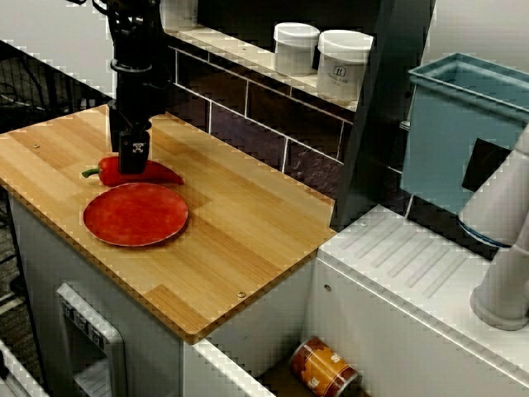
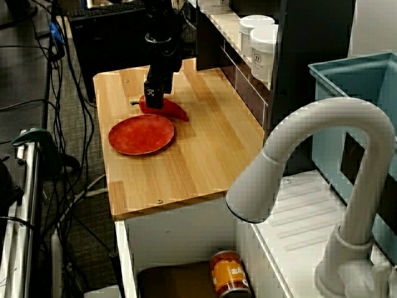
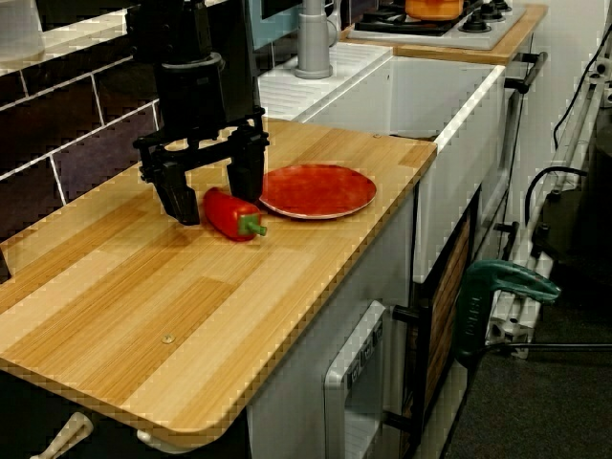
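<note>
Side view: spread claw (image 3: 215,198) straddles pepper (image 3: 231,216) beside plate (image 3: 320,191)

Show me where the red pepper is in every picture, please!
View facing the tiled wall: the red pepper lies at the left, just above the red plate.
View over the tap: the pepper lies at upper middle, just above the plate.
View along the counter toward the sink: the pepper lies left of centre, just left of the plate.
Shared landmark: the red plate.
</note>
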